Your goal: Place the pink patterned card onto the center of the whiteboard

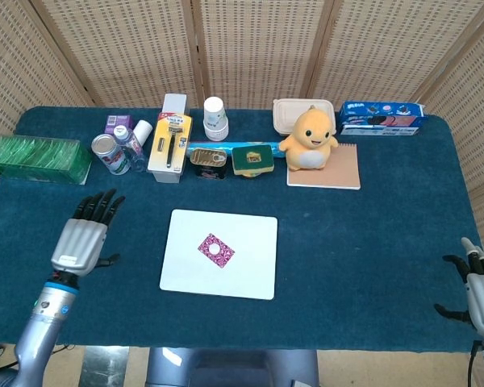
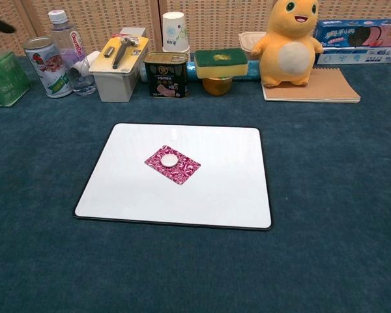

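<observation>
The pink patterned card (image 1: pixel 215 249) (image 2: pixel 172 163), with a white disc on its middle, lies flat near the center of the whiteboard (image 1: pixel 250 274) (image 2: pixel 228 195). Nothing touches it. My left hand (image 1: pixel 85 235) is open, fingers spread, over the blue cloth well to the left of the board; the chest view shows only a dark fingertip at its top left corner. My right hand (image 1: pixel 482 289) is open at the table's front right corner, far from the board, and is absent from the chest view.
Along the back stand a green box (image 1: pixel 39 159), a can (image 1: pixel 109 153), a bottle, a razor box (image 1: pixel 168 143), a paper cup (image 1: pixel 215 118), a tin (image 1: pixel 208 160), a sponge jar (image 1: pixel 252 160), a yellow plush toy (image 1: pixel 310 139) on a notebook, and a blue box (image 1: pixel 381 118).
</observation>
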Controlling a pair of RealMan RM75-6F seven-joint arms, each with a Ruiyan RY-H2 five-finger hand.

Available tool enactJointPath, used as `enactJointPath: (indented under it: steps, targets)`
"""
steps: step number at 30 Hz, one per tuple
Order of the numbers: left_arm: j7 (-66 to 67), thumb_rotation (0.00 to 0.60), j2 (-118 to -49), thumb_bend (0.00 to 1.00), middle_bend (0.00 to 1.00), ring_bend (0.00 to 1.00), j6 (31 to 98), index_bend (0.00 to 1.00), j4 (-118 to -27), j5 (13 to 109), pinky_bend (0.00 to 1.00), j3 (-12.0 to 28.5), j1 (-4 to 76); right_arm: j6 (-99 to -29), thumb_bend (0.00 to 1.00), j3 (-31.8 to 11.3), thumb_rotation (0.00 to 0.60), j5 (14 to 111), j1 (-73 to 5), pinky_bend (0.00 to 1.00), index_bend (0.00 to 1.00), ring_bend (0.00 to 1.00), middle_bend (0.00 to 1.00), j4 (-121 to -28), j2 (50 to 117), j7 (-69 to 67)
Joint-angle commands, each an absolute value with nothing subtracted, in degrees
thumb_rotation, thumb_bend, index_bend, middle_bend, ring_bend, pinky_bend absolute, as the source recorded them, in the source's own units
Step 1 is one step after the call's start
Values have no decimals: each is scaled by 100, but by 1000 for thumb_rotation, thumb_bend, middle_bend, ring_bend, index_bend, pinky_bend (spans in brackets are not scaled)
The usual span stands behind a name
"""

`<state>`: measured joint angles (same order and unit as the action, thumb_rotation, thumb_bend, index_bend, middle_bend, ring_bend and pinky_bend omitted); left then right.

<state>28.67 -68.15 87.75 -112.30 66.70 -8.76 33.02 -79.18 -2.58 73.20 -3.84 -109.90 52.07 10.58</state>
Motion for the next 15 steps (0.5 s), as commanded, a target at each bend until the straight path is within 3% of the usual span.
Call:
enactJointPath:
  steps: [1,10,15]
  targets:
    - [1937,600,-6359,42,0,0,9330,0,-10916,7381,73,-1408,2473,-8017,11,-270,600,7400,-355,0,228,0,0,-10951,5273,1104]
    - [381,600,-6197,44,0,0,9958,0,-9992,7924,72,-1487,1393,-8738,12,-325,600,7666,-158,0,227,0,0,-10833,5547,1704]
    - [23,600,-6127,45,0,0,10036,0,-9723,8201,73,-1392,1168,-8914,11,-308,600,7773,-101,0,228,0,0,-10811,5777,1950]
